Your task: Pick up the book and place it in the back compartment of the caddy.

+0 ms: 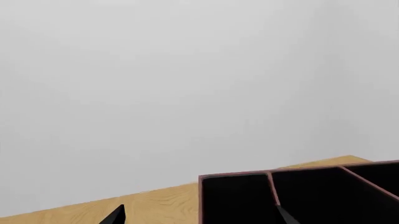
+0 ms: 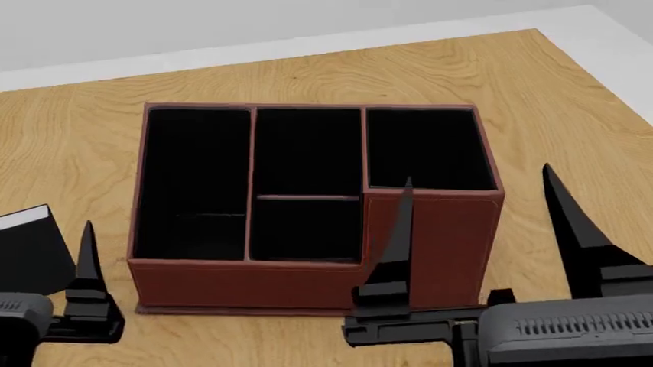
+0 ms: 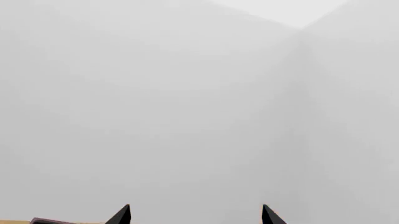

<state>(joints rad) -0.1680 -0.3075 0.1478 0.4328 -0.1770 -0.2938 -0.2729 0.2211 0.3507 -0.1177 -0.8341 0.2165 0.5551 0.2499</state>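
Observation:
The caddy [image 2: 306,271] stands mid-table, with thin dark-red walls and several black cells. The book [image 2: 30,248] stands at the head view's left edge, black cover with a pale top edge, left of the caddy. One of my left gripper's fingers [image 2: 87,260] shows just right of the book; the other is out of frame. In the left wrist view my left gripper [image 1: 199,217] is open and empty, and the caddy's rim [image 1: 234,175] lies ahead; the book is hidden there. My right gripper [image 2: 478,174] is open and empty before the caddy's right front corner, and also open in the right wrist view [image 3: 195,213].
The wooden table [image 2: 306,69] ends at a back edge and a right edge against pale grey surroundings [image 2: 622,30]. The right wrist view shows mostly blank grey wall, with a sliver of the caddy's rim [image 3: 44,220] low down.

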